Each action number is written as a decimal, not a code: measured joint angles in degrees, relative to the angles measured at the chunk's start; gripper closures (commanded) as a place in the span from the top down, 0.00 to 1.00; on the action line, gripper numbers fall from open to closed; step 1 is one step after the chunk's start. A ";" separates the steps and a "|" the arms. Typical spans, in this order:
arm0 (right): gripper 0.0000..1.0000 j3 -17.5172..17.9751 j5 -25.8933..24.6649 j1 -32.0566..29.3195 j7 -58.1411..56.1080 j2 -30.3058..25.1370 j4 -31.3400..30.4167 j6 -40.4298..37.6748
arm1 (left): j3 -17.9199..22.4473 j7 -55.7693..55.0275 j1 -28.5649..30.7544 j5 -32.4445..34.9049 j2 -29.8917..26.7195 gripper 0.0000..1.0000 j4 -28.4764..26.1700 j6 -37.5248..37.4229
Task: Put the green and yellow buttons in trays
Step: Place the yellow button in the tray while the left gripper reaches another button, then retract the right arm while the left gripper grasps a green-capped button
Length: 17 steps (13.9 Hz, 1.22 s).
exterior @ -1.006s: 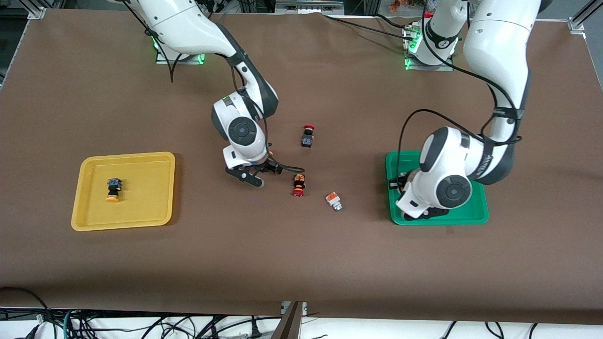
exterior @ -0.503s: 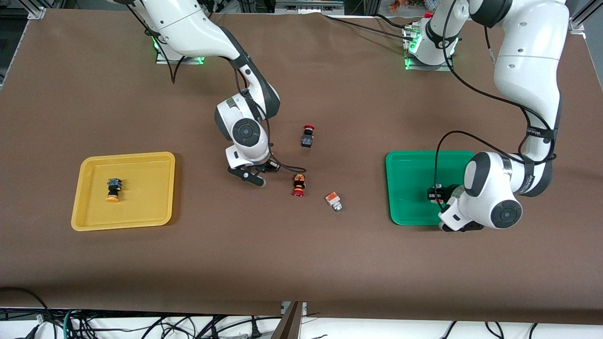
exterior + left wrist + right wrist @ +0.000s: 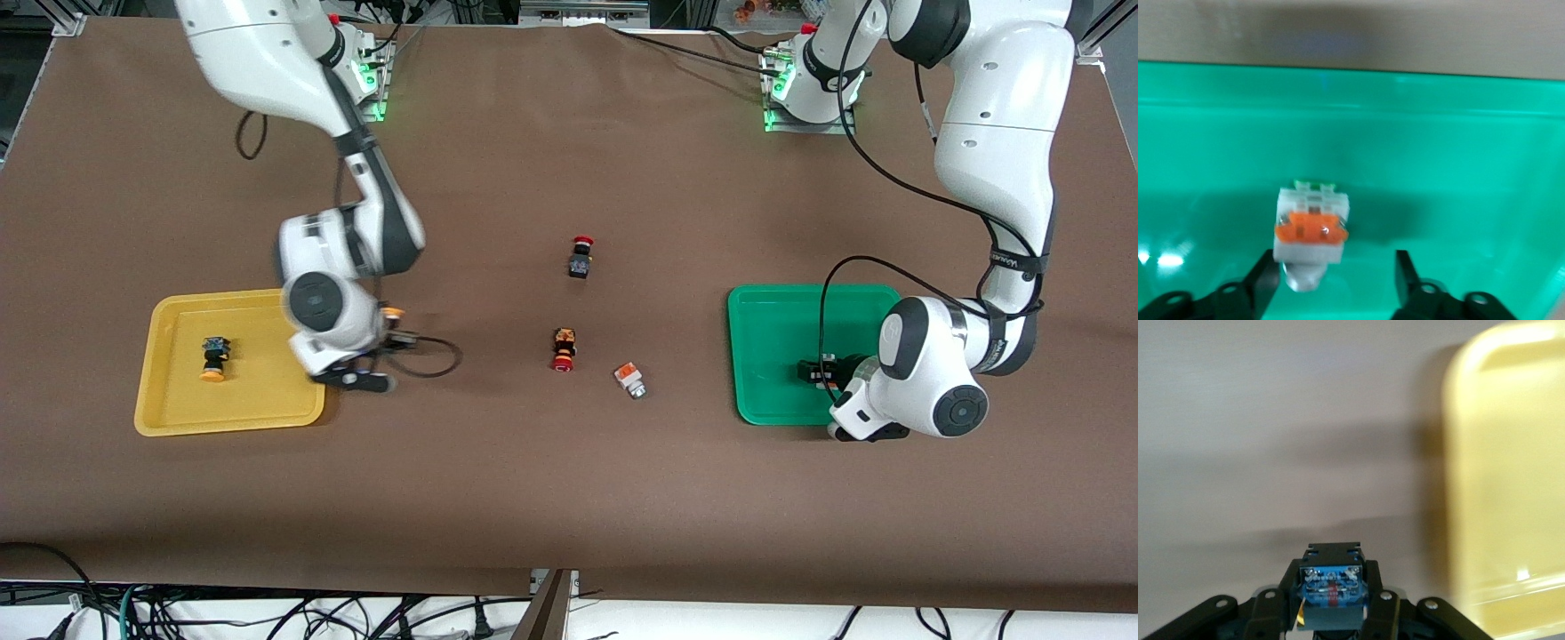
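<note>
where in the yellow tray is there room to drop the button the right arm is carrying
Yellow tray holds one yellow-capped button; the floor between it and the right gripper is bare. Not crowded: mid-table, around the red-capped button.

1. The worktop (image 3: pixel 569 480) wears a matt brown covering.
2. The green tray (image 3: pixel 1458 167) looks like glossy, smooth plastic with bright reflections.
3. The yellow tray (image 3: pixel 169 400) looks like smooth plastic.
4. The arms' shells (image 3: pixel 996 80) are glossy white.
</note>
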 measured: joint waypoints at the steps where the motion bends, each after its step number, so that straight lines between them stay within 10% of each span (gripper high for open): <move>1: 0.00 -2.59 0.01 -0.90 -6.27 0.01 -0.09 -0.65 | -0.38 0.00 -0.08 -1.97 -0.87 1.00 0.47 -0.68; 4: 0.12 -4.63 0.01 -6.99 -20.35 0.46 -0.54 -0.69 | -3.32 -0.09 -0.52 -6.56 -3.99 1.00 0.77 -1.69; 5: 0.99 -4.62 0.01 -9.16 -23.88 0.96 -0.62 -0.31 | -4.38 -0.41 -1.23 -7.09 -4.41 1.00 0.77 -1.65; 10: 1.00 -4.01 7.31 -10.64 -27.49 0.79 1.44 -0.70 | -5.25 -5.49 -7.83 -11.57 -3.77 1.00 0.43 4.52; 17: 1.00 -5.57 8.38 -9.67 -25.12 -3.71 21.22 -29.55 | -5.11 -34.60 -20.38 -11.62 2.67 1.00 2.96 19.55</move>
